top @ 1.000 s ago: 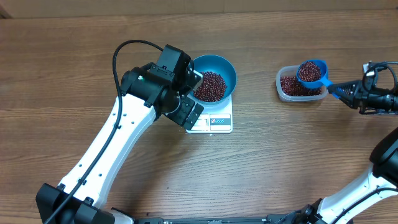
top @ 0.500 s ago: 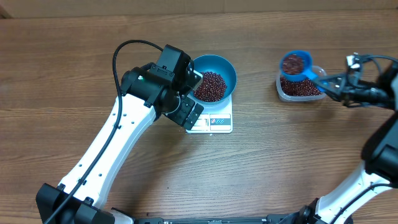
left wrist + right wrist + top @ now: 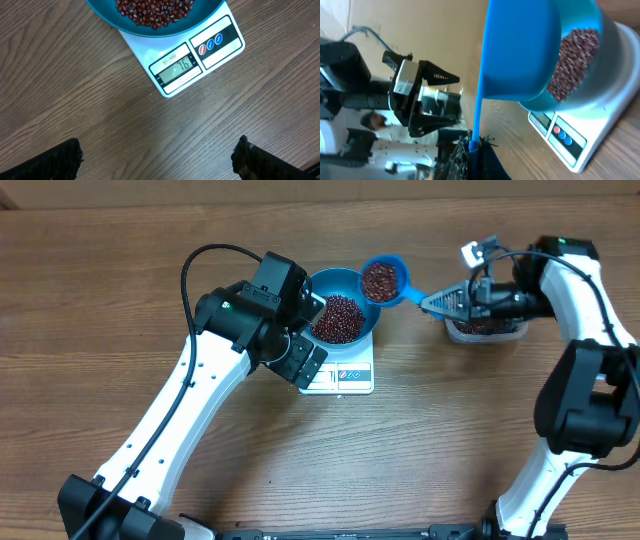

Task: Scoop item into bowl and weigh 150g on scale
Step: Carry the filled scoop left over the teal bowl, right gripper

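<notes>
Dark red-brown beans are showing in the blue bowl and blue scoop; the white scale is sitting on brown wood-grain worktop.

Beans fill the bowl on the scale, scoop above its right rim, tub farther right.

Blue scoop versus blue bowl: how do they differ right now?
The small blue plastic handled scoop is far smaller than the round deep blue plastic bowl. The scoop hangs in the right pincer over the bowl's rim; the bowl sits on the flat white square scale. Both hold dark red-brown beans.
</notes>
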